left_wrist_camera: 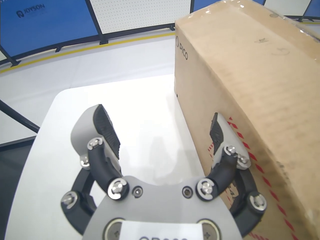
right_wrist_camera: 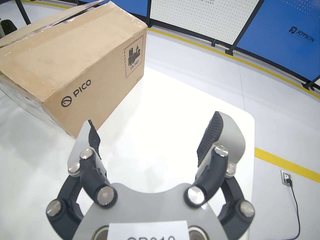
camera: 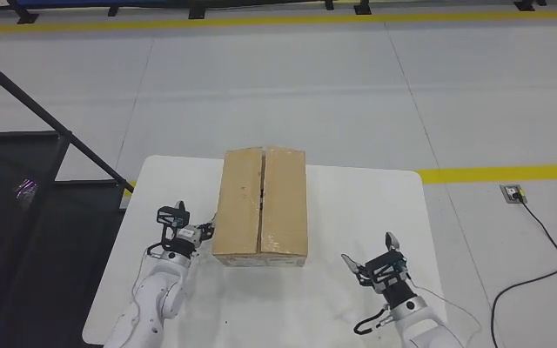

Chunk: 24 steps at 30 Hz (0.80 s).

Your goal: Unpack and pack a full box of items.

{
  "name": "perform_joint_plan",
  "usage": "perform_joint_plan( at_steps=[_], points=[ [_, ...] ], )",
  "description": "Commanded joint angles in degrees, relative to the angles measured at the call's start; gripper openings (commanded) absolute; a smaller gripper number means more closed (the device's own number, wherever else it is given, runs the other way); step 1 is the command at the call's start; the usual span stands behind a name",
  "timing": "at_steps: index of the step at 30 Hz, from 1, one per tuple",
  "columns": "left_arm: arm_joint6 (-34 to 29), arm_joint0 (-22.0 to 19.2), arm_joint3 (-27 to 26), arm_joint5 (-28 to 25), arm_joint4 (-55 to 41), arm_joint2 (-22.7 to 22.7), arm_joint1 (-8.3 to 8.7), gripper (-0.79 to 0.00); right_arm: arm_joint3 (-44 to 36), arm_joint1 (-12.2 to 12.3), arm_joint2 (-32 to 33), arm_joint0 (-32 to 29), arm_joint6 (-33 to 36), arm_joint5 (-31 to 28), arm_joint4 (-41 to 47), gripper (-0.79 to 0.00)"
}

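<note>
- The long brown cardboard box point(camera: 261, 204) stands mid-way across the white table point(camera: 365, 217), flaps shut along a centre seam with clear tape on top.
- My left gripper point(left_wrist_camera: 157, 123) sits just beside the box's near left corner, fingers spread.
- My right gripper point(right_wrist_camera: 152, 126) hovers near the table's near right part, apart from the box, fingers spread wide.

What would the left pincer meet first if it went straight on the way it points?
Probably the box: the left pincer points along its side wall, with one finger seeming almost against the cardboard. Between the fingers lies bare table. Depth is unclear.
</note>
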Motion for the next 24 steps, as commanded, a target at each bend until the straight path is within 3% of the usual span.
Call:
perform_joint_plan(
  at_steps=[1, 8, 17, 21, 24],
  points=[
    [-0.2, 0.5, -0.7, -0.3, 0.2, 0.2, -0.05, 0.0, -0.2, 0.1, -0.1, 0.1, -0.2, -0.9, -2.2, 0.0],
    [-0.8, 2.1, -2.9, -0.6, 0.9, 1.2, -0.27, 0.0, -2.0, 0.3, -2.3, -0.3, -0.2, -1.2, -12.6, 0.0],
    [-1.1, 3.4, -4.7, -0.4, 1.0, 2.6, -0.71, 0.0, -2.8, 0.2, -3.2, -0.1, 1.6, -2.3, -12.8, 0.0],
    [-1.1, 3.9, -5.6, -0.5, 1.2, 3.4, -0.94, 0.0, -3.0, 0.5, -3.6, 0.0, -4.6, -5.6, -15.6, 0.0],
    [-1.3, 4.2, -6.2, -0.7, 1.6, 4.0, -1.08, 0.0, -3.2, 0.5, -5.2, 0.8, -5.3, -5.3, -20.3, 0.0]
  ],
)
